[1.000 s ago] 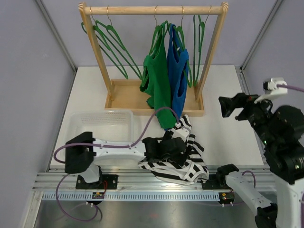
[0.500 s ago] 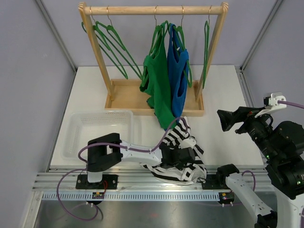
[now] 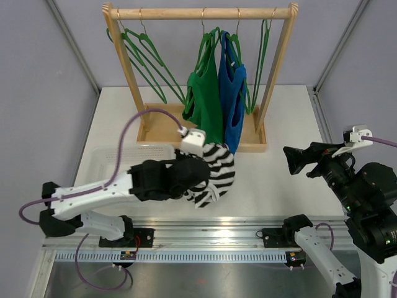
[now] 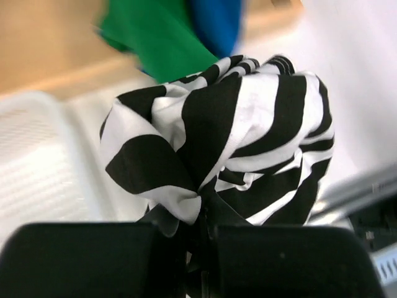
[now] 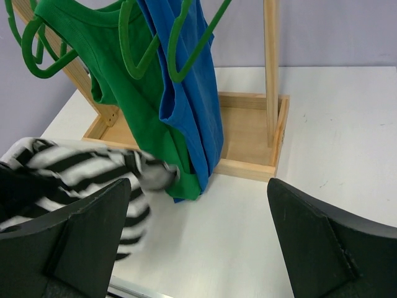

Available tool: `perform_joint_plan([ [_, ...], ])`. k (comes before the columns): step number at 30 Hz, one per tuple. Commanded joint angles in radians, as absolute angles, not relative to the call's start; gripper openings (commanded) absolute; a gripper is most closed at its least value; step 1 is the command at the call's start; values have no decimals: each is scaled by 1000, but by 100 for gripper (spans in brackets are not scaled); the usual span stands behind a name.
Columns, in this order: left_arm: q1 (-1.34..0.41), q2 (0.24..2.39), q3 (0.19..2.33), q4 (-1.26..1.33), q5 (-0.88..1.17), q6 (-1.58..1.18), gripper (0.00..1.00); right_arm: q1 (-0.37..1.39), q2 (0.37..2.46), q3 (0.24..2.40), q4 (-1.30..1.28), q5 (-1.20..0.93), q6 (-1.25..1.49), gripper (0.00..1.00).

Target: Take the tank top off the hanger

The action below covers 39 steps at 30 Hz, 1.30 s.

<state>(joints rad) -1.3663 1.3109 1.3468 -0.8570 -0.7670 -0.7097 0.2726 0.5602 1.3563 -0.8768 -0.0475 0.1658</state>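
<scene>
Black-and-white striped tank top (image 3: 214,172) aloft | left end effector (image 4: 200,245) pinching it, arm (image 3: 99,192) extended | right end effector (image 5: 198,186) spread, raised

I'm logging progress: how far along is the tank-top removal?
Done: the striped tank top is off any hanger. In hand: the left tool is shut on it, holding it bunched. Left: probably setting it down and releasing; the green top and blue top hang on the rack.

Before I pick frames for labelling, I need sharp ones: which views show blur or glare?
Left wrist: striped top sharp, green top, blue top and basket behind it soft. Right wrist: striped top smeared at lower left, rack crisp. Top external: evenly lit, with glare on the metal rail.
</scene>
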Motion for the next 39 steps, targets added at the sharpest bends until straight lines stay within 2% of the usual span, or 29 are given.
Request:
perform_joint_plan([
  [1, -1283, 1192, 1397, -1072, -983, -724, 0, 273, 584, 1355, -798, -66, 183, 99],
  [10, -1016, 909, 1290, -1115, -920, -657, 0, 275, 633, 1362, -730, -98, 199, 99],
  [15, -853, 833, 1178, -1072, -822, -617, 0, 273, 679, 1370, -670, -138, 212, 100],
  [21, -577, 798, 1010, -1032, -766, -643, 0, 273, 752, 1356, -586, -213, 242, 99],
  [25, -254, 824, 868, -858, -538, -586, 0, 273, 825, 1380, -555, -244, 275, 99],
  [27, -180, 857, 877, -838, -411, -565, 0, 273, 847, 1394, -537, -235, 325, 99],
  [29, -126, 900, 891, -845, -370, -564, 38, 275, 882, 1419, -513, -233, 354, 99],
  [30, -123, 905, 896, -857, -361, -566, 52, 273, 896, 1427, -500, -248, 362, 99],
  [31, -123, 885, 887, -853, -332, -571, 74, 275, 928, 1452, -488, -270, 360, 100],
  [32, -123, 865, 882, -854, -328, -581, 91, 273, 949, 1471, -491, -271, 374, 99],
  [33, -124, 841, 876, -857, -327, -589, 99, 275, 998, 1521, -500, -281, 382, 100],
  [39, -124, 608, 902, -838, -264, -545, 99, 281, 1211, 1736, -633, -282, 368, 99],
])
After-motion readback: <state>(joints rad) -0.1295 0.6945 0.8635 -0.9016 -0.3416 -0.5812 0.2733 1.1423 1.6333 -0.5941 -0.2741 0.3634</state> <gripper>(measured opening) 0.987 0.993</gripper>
